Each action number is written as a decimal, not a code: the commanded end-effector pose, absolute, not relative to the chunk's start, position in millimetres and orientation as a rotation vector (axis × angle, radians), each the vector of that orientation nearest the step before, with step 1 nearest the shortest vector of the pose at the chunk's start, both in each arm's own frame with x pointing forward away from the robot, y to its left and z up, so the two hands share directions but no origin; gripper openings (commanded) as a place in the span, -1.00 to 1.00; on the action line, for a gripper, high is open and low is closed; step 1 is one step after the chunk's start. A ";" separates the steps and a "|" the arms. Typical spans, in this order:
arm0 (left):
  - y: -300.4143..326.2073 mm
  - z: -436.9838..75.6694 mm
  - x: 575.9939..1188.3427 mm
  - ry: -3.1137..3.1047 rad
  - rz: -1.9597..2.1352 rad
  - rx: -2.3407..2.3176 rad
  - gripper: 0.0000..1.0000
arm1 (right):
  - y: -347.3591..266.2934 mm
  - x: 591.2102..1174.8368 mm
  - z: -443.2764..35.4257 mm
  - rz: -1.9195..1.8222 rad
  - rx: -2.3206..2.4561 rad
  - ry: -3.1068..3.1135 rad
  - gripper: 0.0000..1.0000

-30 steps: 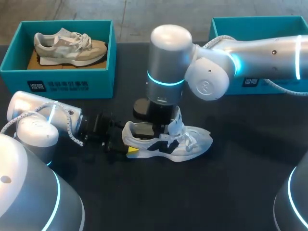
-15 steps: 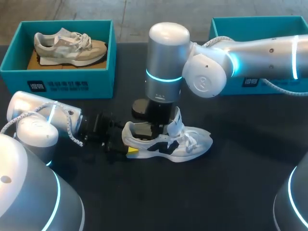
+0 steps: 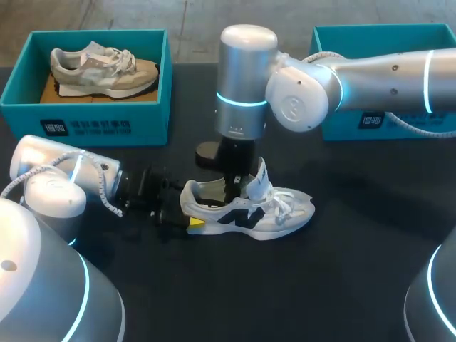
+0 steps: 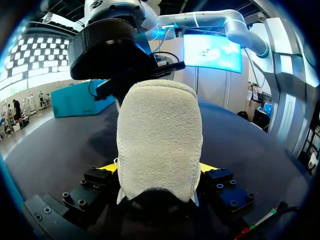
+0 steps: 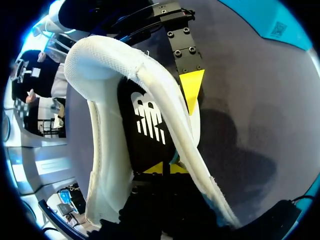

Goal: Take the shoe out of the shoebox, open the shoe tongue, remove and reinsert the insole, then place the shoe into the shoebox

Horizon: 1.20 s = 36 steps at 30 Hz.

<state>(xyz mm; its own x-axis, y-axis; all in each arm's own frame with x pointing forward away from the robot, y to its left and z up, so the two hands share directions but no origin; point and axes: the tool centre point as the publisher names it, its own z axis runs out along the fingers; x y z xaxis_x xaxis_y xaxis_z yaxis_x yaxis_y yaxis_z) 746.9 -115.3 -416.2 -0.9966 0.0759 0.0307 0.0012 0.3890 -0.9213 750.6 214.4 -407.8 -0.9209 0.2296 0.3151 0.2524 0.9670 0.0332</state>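
One white sneaker [image 3: 249, 210] with black side panels and a raised tongue [image 3: 258, 182] lies on the black table [image 3: 342, 249]. Its black insole [image 5: 147, 125] bears a white logo. Left gripper [image 4: 157, 170] clamps the heel [image 4: 159, 135]; right gripper [image 3: 234, 187] dips inside, grip unclear.

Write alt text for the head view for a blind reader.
A white shoe lies on the dark table, heel held by the left gripper, the right gripper inside its opening. Behind, a teal shoebox holds a beige shoe.
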 end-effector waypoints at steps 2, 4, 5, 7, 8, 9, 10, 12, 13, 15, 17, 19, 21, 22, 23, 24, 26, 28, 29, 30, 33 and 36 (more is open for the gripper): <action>-113.9 -418.4 746.8 -2.565 1.696 -0.070 -1.00 | 228.4 728.1 -479.0 -0.124 -0.338 -2.806 -1.00; -113.9 -418.4 746.8 -2.565 1.696 -0.070 -1.00 | 224.7 728.8 -470.8 -0.129 -0.324 -2.807 -1.00; -113.9 -418.4 746.8 -2.565 1.696 -0.070 -1.00 | 223.1 729.3 -467.0 -0.144 -0.326 -2.815 -1.00; -113.9 -418.4 746.8 -2.565 1.696 -0.070 -1.00 | 216.5 731.5 -452.6 -0.180 -0.348 -2.843 -1.00; -113.9 -418.4 746.8 -2.565 1.696 -0.070 -1.00 | 214.9 732.1 -448.2 -0.185 -0.352 -2.854 -1.00; -113.9 -418.4 746.8 -2.565 1.696 -0.070 -1.00 | 212.3 733.1 -441.7 -0.197 -0.362 -2.870 -1.00; -113.9 -418.4 746.8 -2.565 1.696 -0.070 -1.00 | 210.0 733.9 -435.2 -0.213 -0.369 -2.885 -1.00; -113.9 -418.4 746.8 -2.565 1.696 -0.070 -1.00 | 206.3 735.2 -421.5 -0.228 -0.384 -2.919 -1.00; -113.9 -418.4 746.8 -2.565 1.696 -0.070 -1.00 | 205.6 735.7 -416.5 -0.233 -0.387 -2.930 -1.00; -113.9 -418.4 746.8 -2.565 1.696 -0.070 -1.00 | 205.3 736.5 -409.4 -0.224 -0.396 -2.947 -1.00; -113.9 -418.4 746.8 -2.565 1.696 -0.070 -1.00 | 204.7 737.5 -400.7 -0.214 -0.403 -2.966 -1.00; -113.9 -418.4 746.8 -2.565 1.696 -0.070 -1.00 | 203.9 738.7 -395.4 -0.215 -0.409 -2.979 -1.00; -113.9 -418.4 746.8 -2.565 1.696 -0.070 -1.00 | 202.7 740.1 -391.2 -0.209 -0.415 -2.993 -1.00; -113.9 -418.4 746.8 -2.565 1.696 -0.070 -1.00 | 202.0 740.8 -389.7 -0.209 -0.415 -2.995 -1.00; -113.9 -418.4 746.8 -2.565 1.696 -0.070 -1.00 | 201.2 741.6 -388.1 -0.210 -0.417 -3.001 -1.00; -113.9 -418.4 746.8 -2.565 1.696 -0.070 -1.00 | 200.7 742.1 -387.0 -0.210 -0.418 -3.004 -1.00; -113.9 -418.4 746.8 -2.565 1.696 -0.070 -1.00 | 198.6 744.0 -384.5 -0.213 -0.423 -3.014 -1.00; -113.9 -418.4 746.8 -2.565 1.696 -0.070 -1.00 | 197.3 745.5 -382.4 -0.217 -0.428 -3.022 -1.00; -113.9 -418.4 746.8 -2.565 1.696 -0.070 -1.00 | 196.6 746.5 -381.1 -0.220 -0.429 -3.027 -1.00; -113.9 -418.4 746.8 -2.565 1.696 -0.070 -1.00 | 196.1 747.4 -380.0 -0.219 -0.432 -3.032 -1.00; -113.9 -418.4 746.8 -2.565 1.696 -0.070 -1.00 | 194.4 749.5 -375.8 -0.224 -0.440 -3.047 -1.00; -113.9 -418.4 746.8 -2.565 1.696 -0.070 -1.00 | 191.7 750.3 -370.1 -0.220 -0.447 -3.063 -1.00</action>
<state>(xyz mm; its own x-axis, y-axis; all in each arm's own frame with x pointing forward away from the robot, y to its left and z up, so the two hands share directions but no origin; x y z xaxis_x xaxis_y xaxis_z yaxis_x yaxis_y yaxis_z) 747.0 -115.6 -415.5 -0.9967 0.0756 0.0306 0.0012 0.3883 -0.9215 754.4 197.4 -377.5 -0.9579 0.2780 0.0711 0.2854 0.9491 0.1335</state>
